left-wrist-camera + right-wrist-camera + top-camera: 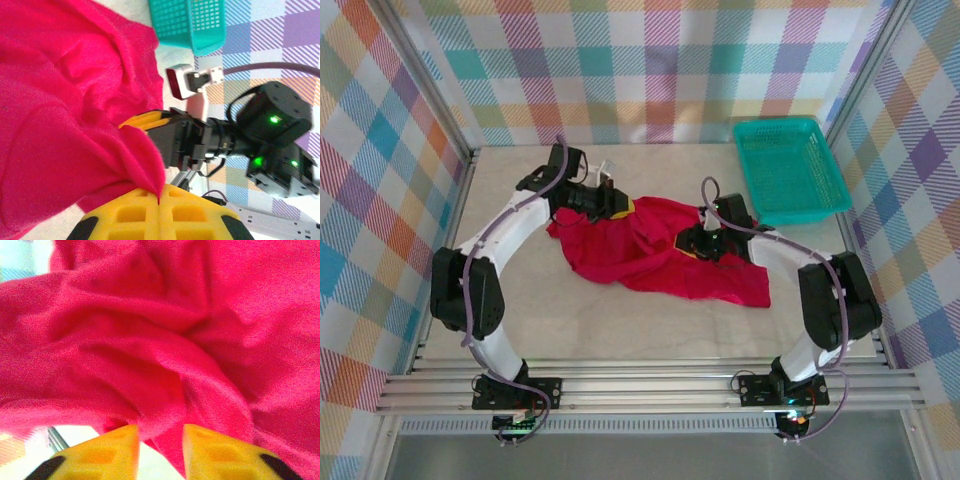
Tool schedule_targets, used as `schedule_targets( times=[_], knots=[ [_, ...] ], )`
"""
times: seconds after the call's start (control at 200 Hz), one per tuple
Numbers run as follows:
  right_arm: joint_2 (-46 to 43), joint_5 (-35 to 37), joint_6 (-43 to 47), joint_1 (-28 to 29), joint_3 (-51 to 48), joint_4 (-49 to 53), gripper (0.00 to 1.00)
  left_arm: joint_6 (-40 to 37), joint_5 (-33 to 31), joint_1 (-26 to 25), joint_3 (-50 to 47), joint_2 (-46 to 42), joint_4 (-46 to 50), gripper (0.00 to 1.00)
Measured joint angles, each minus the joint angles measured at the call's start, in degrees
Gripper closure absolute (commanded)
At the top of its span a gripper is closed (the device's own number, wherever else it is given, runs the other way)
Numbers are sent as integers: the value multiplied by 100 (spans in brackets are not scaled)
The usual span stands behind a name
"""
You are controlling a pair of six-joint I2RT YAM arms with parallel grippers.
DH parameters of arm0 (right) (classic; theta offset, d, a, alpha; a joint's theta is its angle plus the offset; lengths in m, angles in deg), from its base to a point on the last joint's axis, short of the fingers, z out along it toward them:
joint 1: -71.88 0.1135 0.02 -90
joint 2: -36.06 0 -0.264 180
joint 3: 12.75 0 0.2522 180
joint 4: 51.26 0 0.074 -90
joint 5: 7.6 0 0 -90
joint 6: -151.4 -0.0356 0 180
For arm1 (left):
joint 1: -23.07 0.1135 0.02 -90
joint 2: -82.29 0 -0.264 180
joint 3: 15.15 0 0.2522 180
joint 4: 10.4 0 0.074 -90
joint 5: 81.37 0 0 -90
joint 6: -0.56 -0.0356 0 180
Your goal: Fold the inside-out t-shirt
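The inside-out t-shirt (pixel 660 255) lies crumpled in the middle of the table (pixel 620 330), between the two arms. On the left, we see the left gripper (pixel 610 205) pressed together on an edge of the red cloth at the back of the heap, near its middle. Further right, the right gripper (pixel 705 243) sits on the cloth with its fingers apart, a fold lying loose in the gap. At the far right stands a teal basket (pixel 788 168), apart from the shirt. We judge the task is near its beginning: nothing is spread flat and no fold is made.
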Motion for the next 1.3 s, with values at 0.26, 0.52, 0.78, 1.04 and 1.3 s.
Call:
schedule_targets(
  times=[0.26,0.52,0.78,1.04,1.3],
  knots=[
    [-748,431,72,706,437,428,65,763,11,9,-387,262,-1043,100],
    [236,671,72,1075,761,-109,58,1134,17,11,-463,308,-1552,100],
    [1279,1141,-181,1075,1226,-691,36,1180,13,11,-463,323,-1589,100],
    [1727,1891,-595,1075,1759,-826,97,1180,13,11,-540,337,-1613,100],
    [1617,1893,-717,1069,2205,-184,100,1130,11,103,-546,376,-1558,100]
  ],
)
